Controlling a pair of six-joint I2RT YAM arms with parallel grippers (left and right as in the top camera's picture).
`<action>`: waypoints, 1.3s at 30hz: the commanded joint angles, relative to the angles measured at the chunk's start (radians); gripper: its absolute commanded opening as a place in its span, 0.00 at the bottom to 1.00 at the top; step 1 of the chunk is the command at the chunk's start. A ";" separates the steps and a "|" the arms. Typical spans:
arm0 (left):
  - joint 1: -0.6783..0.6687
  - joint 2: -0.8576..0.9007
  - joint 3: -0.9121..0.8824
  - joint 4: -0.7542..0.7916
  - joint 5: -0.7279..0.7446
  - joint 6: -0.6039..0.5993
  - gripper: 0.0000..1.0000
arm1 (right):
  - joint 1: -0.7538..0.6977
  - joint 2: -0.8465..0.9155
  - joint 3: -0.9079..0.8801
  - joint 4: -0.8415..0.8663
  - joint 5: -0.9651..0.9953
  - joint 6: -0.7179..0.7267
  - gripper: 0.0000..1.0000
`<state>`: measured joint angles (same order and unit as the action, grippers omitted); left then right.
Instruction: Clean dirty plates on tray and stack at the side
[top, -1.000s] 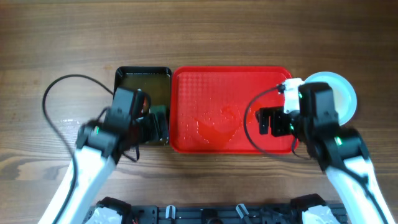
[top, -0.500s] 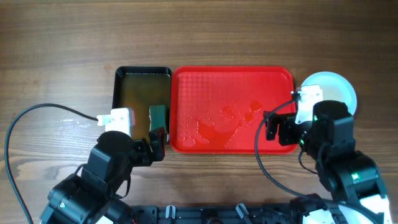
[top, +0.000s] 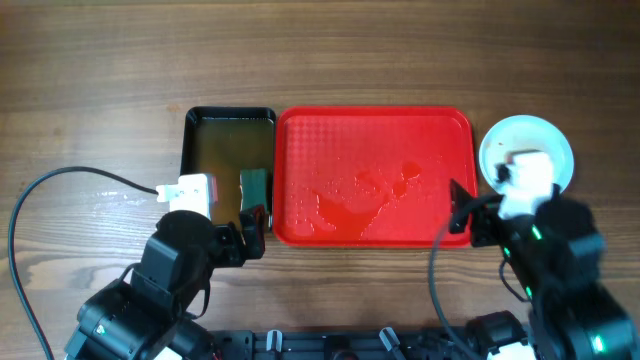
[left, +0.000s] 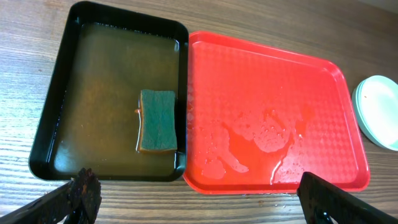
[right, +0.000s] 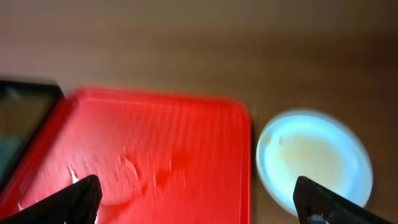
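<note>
Overhead, tray (top: 340, 140): red, mid-frame on the wooden surface (top: 100, 80), with a wet film (top: 350, 205) pooled in its lower middle.
Overhead, tub (top: 189, 150): black, full of brownish liquid, set right against the tray's left edge. A green sponge (top: 255, 184) lies in its lower right part.
Overhead, plates (top: 525, 138): pale and round, on the surface at the right of the frame, just beside the tray's right edge. The right arm (top: 560, 250) covers their lower part.
Overhead, left end effector (top: 255, 222): lower left of the frame, above the tub's lower right corner.
Overhead, right end effector (top: 457, 212): above the tray's lower right corner.
Left wrist, left end effector: fingers (left: 81, 196) sit far apart in the two bottom corners, spread wide and pinching nothing.
Left wrist, scene: the tub and sponge are at left, the tray is right of centre, and the plates sit stacked at the right edge, apart from the tray.
Right wrist, right end effector: fingers (right: 74, 199) are in the two bottom corners, spread wide and pinching nothing.
Right wrist, scene: blurred. The tray fills the left and centre, and the plates are at lower right beside it, the top one faintly tan at its middle.
</note>
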<state>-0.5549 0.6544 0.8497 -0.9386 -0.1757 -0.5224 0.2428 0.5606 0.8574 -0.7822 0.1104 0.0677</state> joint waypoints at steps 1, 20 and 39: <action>-0.006 -0.005 -0.010 0.002 -0.020 -0.013 1.00 | 0.005 -0.193 -0.121 0.153 0.013 -0.045 0.99; -0.006 -0.005 -0.010 0.002 -0.020 -0.013 1.00 | 0.004 -0.557 -0.852 0.784 -0.169 -0.106 0.99; -0.006 -0.005 -0.010 0.002 -0.020 -0.013 1.00 | 0.004 -0.553 -0.852 0.783 -0.169 -0.106 1.00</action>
<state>-0.5564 0.6544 0.8452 -0.9390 -0.1764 -0.5224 0.2428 0.0135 0.0063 -0.0013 -0.0380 -0.0284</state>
